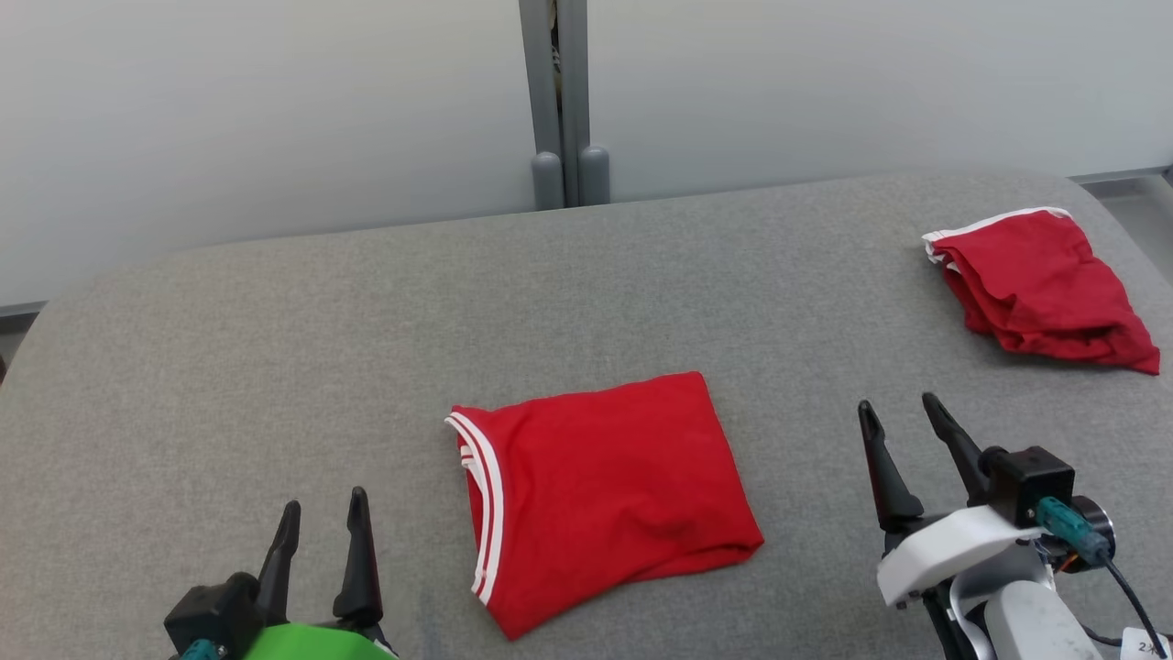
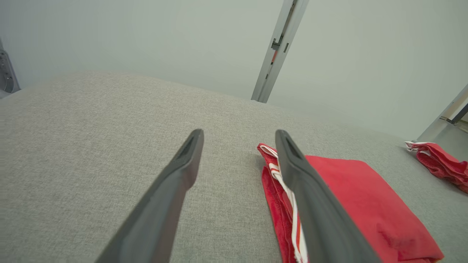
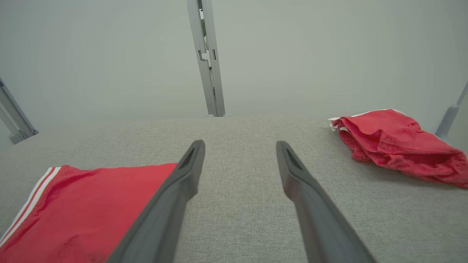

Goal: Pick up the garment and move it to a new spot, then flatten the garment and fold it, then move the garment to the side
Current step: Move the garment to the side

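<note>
neatly folded garment [image 1: 600, 490]; wrist tag [image 1: 1148, 644] writing unreadable.

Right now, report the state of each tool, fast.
Left tool: open, holding nothing, beside the folded garment.
Right tool: open, holding nothing.

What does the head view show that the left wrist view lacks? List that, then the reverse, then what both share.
Head view, of the two: the right tool, open, and the whole outline of the folded garment. Left wrist view, of the two: a slanted post at its right edge, a dark fixture at its left. Both: the open left tool, the folded garment, the crumpled garment, the grey surface, the central post.
</note>
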